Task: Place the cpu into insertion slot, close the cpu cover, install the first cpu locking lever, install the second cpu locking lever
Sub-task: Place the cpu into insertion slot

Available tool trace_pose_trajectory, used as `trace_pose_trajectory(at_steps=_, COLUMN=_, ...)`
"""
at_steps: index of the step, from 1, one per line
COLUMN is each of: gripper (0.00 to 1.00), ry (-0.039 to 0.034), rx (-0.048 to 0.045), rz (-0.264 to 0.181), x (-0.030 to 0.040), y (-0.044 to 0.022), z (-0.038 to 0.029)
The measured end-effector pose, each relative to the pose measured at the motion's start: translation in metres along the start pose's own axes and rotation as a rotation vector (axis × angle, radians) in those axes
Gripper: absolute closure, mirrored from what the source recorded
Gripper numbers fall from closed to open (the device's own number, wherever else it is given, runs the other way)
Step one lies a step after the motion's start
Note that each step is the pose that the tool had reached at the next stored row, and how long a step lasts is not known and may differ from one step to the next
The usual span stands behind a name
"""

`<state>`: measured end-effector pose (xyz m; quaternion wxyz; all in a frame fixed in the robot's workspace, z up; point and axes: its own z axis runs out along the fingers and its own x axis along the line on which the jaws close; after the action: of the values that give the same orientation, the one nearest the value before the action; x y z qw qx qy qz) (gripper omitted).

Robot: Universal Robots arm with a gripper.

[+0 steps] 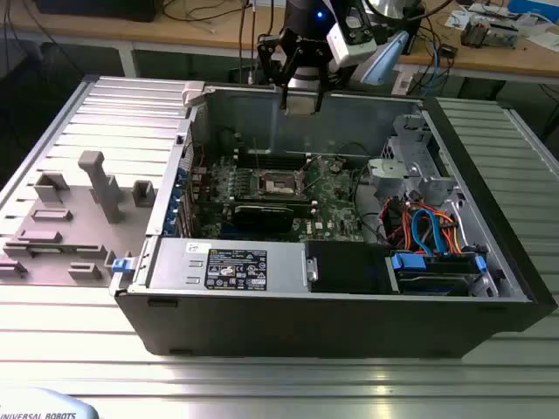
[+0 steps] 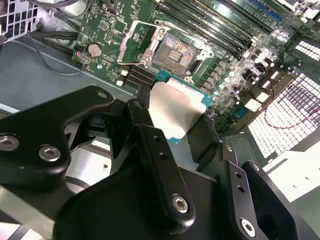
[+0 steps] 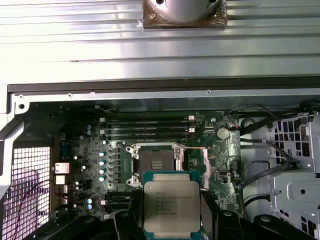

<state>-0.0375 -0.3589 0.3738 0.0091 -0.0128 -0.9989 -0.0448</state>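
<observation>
Your gripper (image 1: 301, 94) is clenched on the cpu (image 2: 176, 112). In both wrist views you see a black finger (image 2: 155, 145) pressing on each of two opposite edges of the chip. Its silver-grey top is turned to the cameras, and a thin green border shows around it.

In the exterior view, the gripper hangs with the cpu over the far wall of the open computer case (image 1: 349, 305), which lies on the ribbed metal table (image 1: 262, 384). The chip is well above the green board (image 1: 336, 209) and touches nothing but the gripper.

The insertion slot (image 3: 156, 162) is on that board, apart from the cpu, and its dark centre is bare. It sits between the long memory slots (image 3: 150, 127) and a black card (image 1: 262, 214).

The cpu cover (image 2: 131, 45) seems to be folded open beside the slot, not lying over it, but from these angles I cannot be fully sure of its tilt. A thin wire lever runs along the open frame; whether it is hooked or free I cannot tell.
</observation>
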Motion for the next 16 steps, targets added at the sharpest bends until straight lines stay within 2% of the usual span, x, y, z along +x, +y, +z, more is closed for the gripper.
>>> trace_pose_trajectory(at_steps=8, gripper=0.46, ry=-0.0007, rx=-0.0001, rz=0.007, x=0.0000, y=0.0000, z=0.0000)
trace_pose_trajectory(at_steps=14, gripper=0.46, ry=-0.0073, rx=-0.0015, rz=0.082, x=0.0001, y=0.0000, z=0.0004)
trace_pose_trajectory(at_steps=16, gripper=0.46, ry=-0.0077, rx=-0.0016, rz=0.086, x=0.0003, y=0.0000, z=0.0004)
